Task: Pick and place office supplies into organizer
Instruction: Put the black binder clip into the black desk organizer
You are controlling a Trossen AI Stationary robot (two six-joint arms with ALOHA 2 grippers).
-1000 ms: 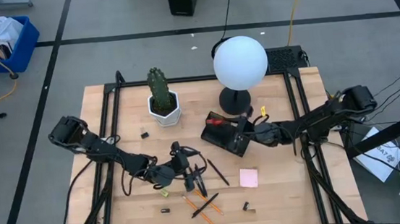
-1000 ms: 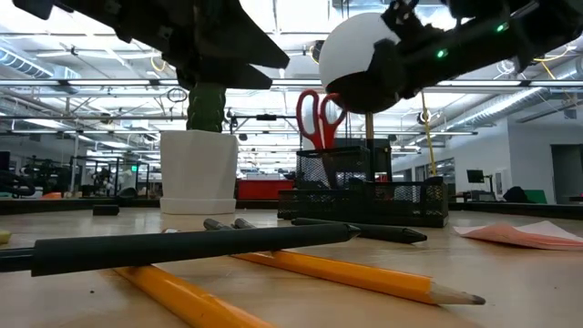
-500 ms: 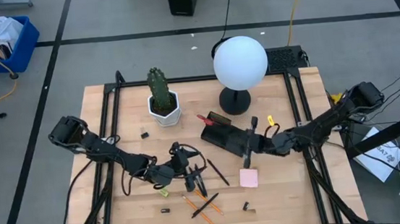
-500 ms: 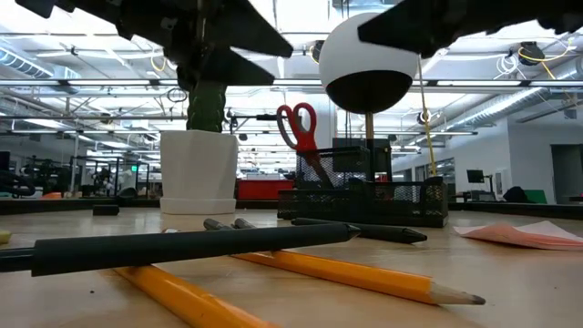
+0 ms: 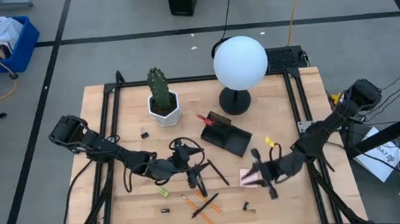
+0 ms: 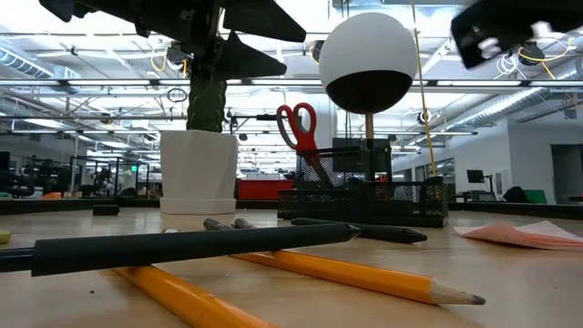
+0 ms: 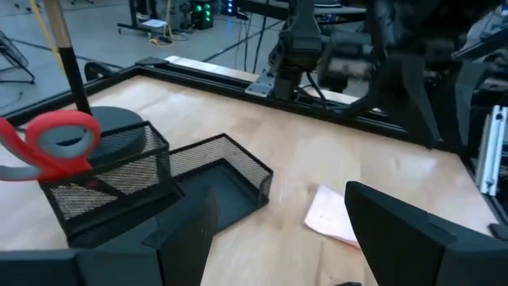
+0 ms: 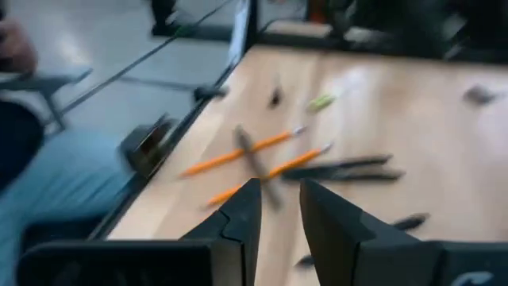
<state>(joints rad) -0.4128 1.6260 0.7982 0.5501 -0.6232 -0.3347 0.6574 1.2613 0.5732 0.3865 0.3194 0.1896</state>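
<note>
Hovered right hand (image 5: pixel 267 176), fingers slightly apart and empty, over pink sticky pad (image 5: pixel 248 177) on worktop (image 5: pixel 295 205). Held left hand (image 5: pixel 194 172) wide open above pens (image 5: pixel 204 171). Scissors (image 5: pixel 205 117) stood in organizer (image 5: pixel 225 136).

Both arms reach over the table toward its middle. The left gripper (image 5: pixel 191 172) hangs at the end of a long, nearly flat arm stretched from the left edge, its fingers (image 7: pixel 186 230) spread well apart. The right arm bends inward from the right edge, wrist turned down, the right gripper (image 5: pixel 265 175) with only a narrow gap between its fingers (image 8: pixel 238 218) and nothing between them.
</note>
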